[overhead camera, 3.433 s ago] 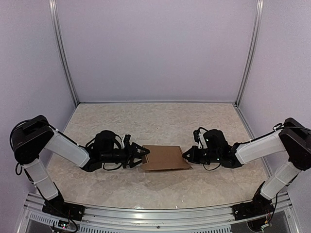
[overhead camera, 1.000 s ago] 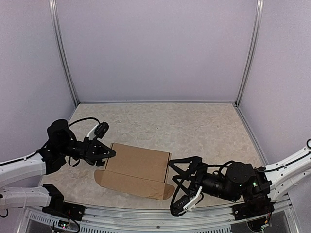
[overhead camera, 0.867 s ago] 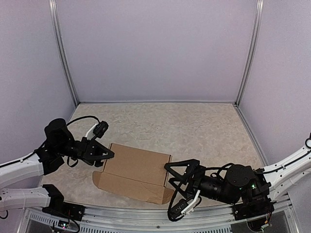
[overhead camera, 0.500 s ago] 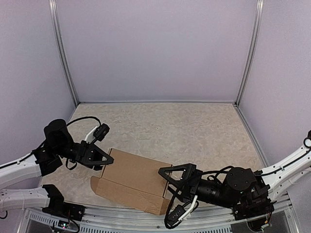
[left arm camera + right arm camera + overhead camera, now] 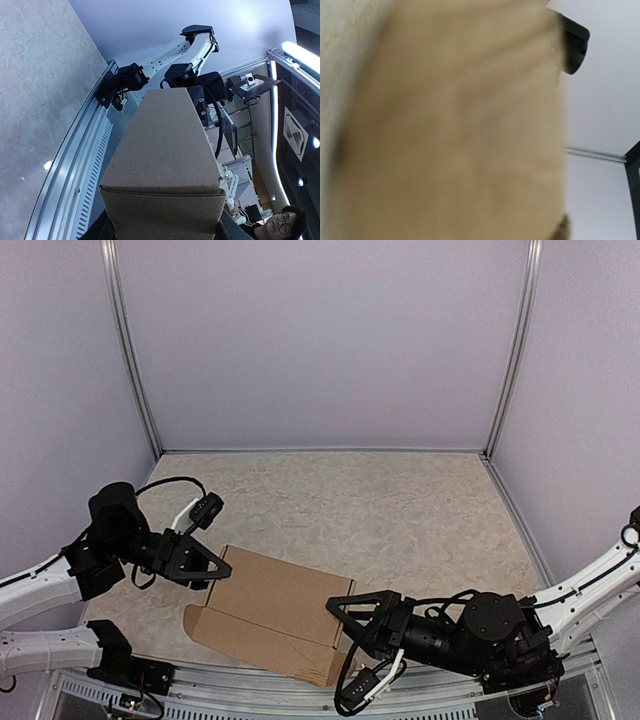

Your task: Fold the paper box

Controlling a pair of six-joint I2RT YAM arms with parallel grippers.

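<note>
The paper box (image 5: 275, 600) is a plain brown carton held slantwise in the air above the table's front edge. My left gripper (image 5: 212, 568) is shut on its left end. In the left wrist view the paper box (image 5: 165, 150) fills the space between the dark fingers (image 5: 102, 231). My right gripper (image 5: 343, 650) is open, its fingers spread on either side of the box's right end. I cannot tell whether its pads touch the cardboard. Blurred cardboard of the paper box (image 5: 455, 130) covers nearly the whole right wrist view and hides that gripper's fingers.
The marbled tabletop (image 5: 380, 500) stretches behind the box. An aluminium rail (image 5: 250, 685) runs along the near edge, just under the box's front side. Lilac walls with metal posts (image 5: 130, 350) close in the back and sides.
The box has been lifted off the table, carried towards the near edge and turned a little. The right gripper has moved left along the box's end with its fingers drawing closer together. The left gripper keeps its hold.
</note>
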